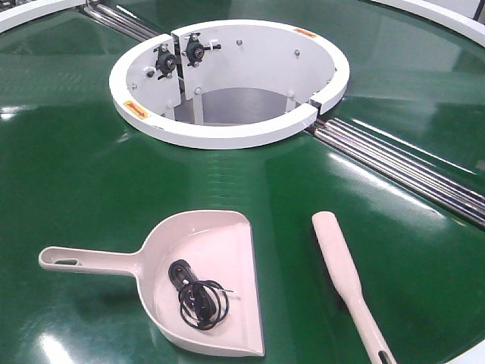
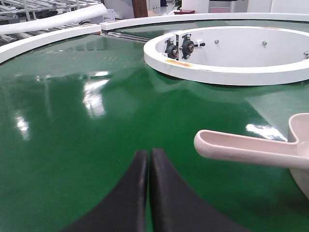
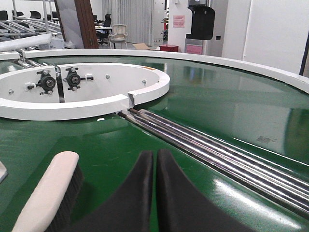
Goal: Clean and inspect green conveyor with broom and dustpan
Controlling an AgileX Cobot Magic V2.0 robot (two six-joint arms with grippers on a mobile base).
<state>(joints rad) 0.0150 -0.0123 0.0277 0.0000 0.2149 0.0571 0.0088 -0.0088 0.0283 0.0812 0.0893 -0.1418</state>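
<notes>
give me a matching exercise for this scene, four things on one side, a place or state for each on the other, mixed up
Things:
1. dustpan
2. broom
3. black cord
4. chrome rollers

Places or states:
A. coiled inside the pan
B. lying to the right of the pan, handle toward the camera
C. running from the white hub out toward the right edge
D. lying on the green conveyor, handle pointing left

Pairs: 1-D, 2-B, 3-A, 4-C
</notes>
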